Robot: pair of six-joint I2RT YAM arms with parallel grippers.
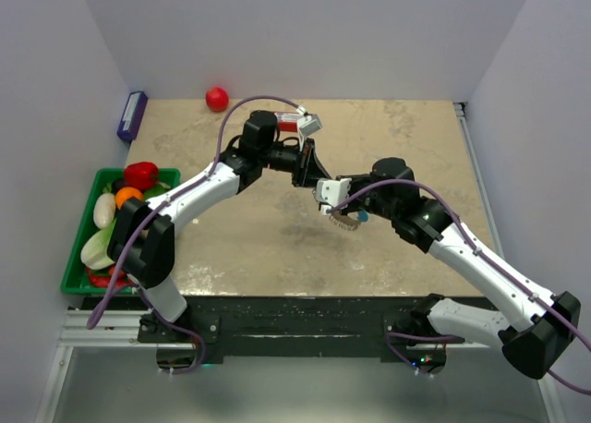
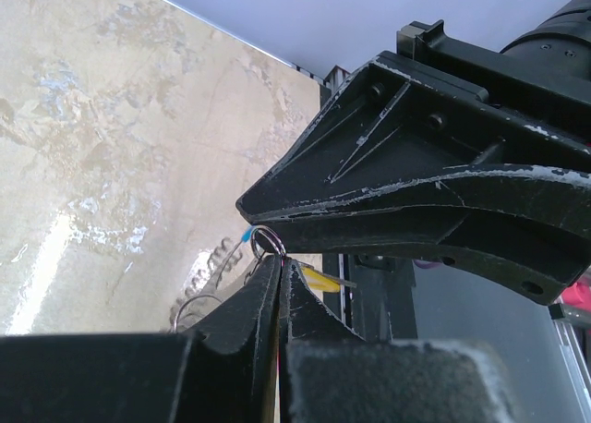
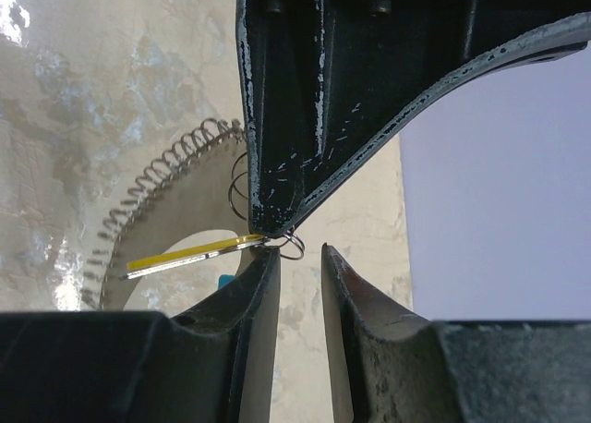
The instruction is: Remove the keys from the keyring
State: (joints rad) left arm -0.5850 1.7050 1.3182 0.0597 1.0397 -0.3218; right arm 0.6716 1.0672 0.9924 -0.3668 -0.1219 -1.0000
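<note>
The two arms are reaching in from the near edge and meeting over the middle of the worktop [image 1: 231, 247], the left tool [image 2: 280, 266] and the right tool [image 3: 297, 257] standing tip to tip. The keyring [image 1: 346, 222] is hanging just below and right of that meeting point, its small end ring sitting at the left tool's tips. The key [image 3: 189, 254] is sticking out sideways from that ring, touching the right tool's left finger. A ball [image 1: 217, 98] is lying at the far edge, left of centre. A box [image 1: 132, 115] is resting against the left wall at the far-left corner. A basket [image 1: 72, 266] holding produce is sitting beside the worktop's left edge, nearer the arms.
</note>
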